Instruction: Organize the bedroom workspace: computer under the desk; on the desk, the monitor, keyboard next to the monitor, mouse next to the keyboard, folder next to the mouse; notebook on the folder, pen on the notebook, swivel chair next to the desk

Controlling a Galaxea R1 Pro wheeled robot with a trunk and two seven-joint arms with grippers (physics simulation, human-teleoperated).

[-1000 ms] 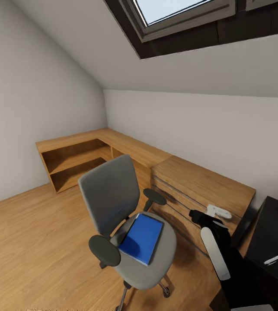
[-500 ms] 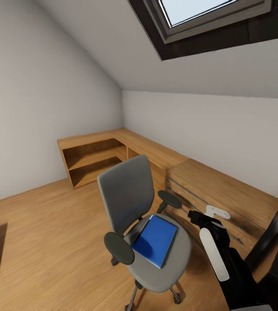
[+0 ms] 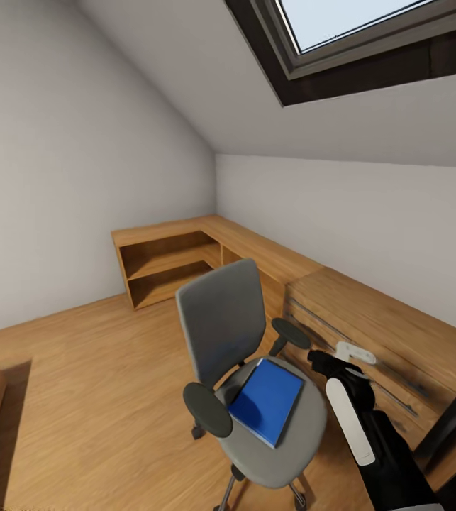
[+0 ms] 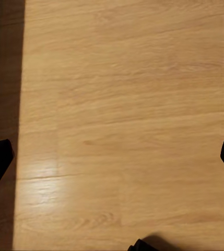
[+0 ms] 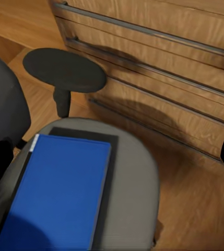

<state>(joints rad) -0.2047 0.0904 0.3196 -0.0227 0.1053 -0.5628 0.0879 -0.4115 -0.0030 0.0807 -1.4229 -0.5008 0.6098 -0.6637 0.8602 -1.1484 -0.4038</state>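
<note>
Right arm out over the chair, nothing held.
My right gripper (image 5: pixel 112 157) hangs fingers spread wide above the folder (image 3: pixel 267 399), which lies flat on the swivel chair (image 3: pixel 249 369) seat beside the wooden drawer chest (image 3: pixel 376 333). Left gripper (image 4: pixel 112 157) also parted, facing floor (image 4: pixel 122 104).

One swivel chair (image 3: pixel 256 369), one folder (image 3: pixel 267 400), one wooden drawer chest (image 3: pixel 384 333), one skylight (image 3: pixel 362 28).

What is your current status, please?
Right gripper open above the folder. Folder flat on swivel chair seat. Left gripper open over bare floor. Armrest near approach.
</note>
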